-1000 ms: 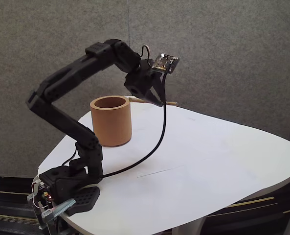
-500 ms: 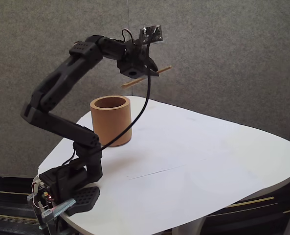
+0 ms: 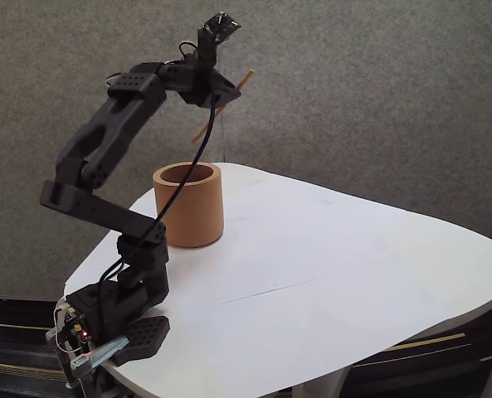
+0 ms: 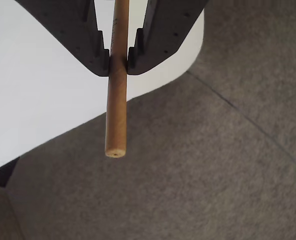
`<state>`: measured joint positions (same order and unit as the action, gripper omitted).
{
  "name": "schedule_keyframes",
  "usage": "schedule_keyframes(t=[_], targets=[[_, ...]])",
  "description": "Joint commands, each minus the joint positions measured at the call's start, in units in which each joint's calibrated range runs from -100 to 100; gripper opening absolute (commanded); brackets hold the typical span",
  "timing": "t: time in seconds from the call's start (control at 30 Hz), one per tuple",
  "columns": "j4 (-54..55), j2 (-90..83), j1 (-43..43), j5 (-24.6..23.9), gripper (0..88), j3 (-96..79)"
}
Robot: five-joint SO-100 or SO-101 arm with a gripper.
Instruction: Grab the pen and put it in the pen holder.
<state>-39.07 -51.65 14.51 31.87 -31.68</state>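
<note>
On my fixed view, far left, the arm's base (image 3: 117, 319) sits clamped at the corner of the white desk (image 3: 328, 274), and the arm folds up high from there. Moving right, the pen holder (image 3: 188, 205) stands upright on the desk, open mouth up, just beside the arm's lower links. Above it and a touch to the right, the gripper (image 3: 223, 96) hangs well clear of the cup's rim, with the pen (image 3: 222, 106) held tilted, its upper end poking out to the right against the grey wall (image 3: 378, 91). A black cable (image 3: 187, 174) drops from the wrist past the cup's left side. On my wrist view, both fingers (image 4: 100, 47) are clamped tight on the pen (image 4: 116, 105), whose free end juts out beyond the desk (image 4: 38, 100) edge, against the grey wall (image 4: 212, 175).
</note>
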Motion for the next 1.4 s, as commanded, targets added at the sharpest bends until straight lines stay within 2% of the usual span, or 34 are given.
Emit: schedule_keyframes(t=[0.0, 0.3, 0.43, 0.63, 1.37], targets=[[6.9, -0.8, 2.7, 3.7, 0.8, -3.5], [19.4, -0.8, 5.9, 7.9, 0.8, -11.7], [22.1, -3.9, 6.7, 8.2, 0.8, -15.6], [25.3, -12.5, 10.5, 11.1, 0.8, -26.4], [25.5, -29.8, 13.4, 13.2, 0.8, -49.5]])
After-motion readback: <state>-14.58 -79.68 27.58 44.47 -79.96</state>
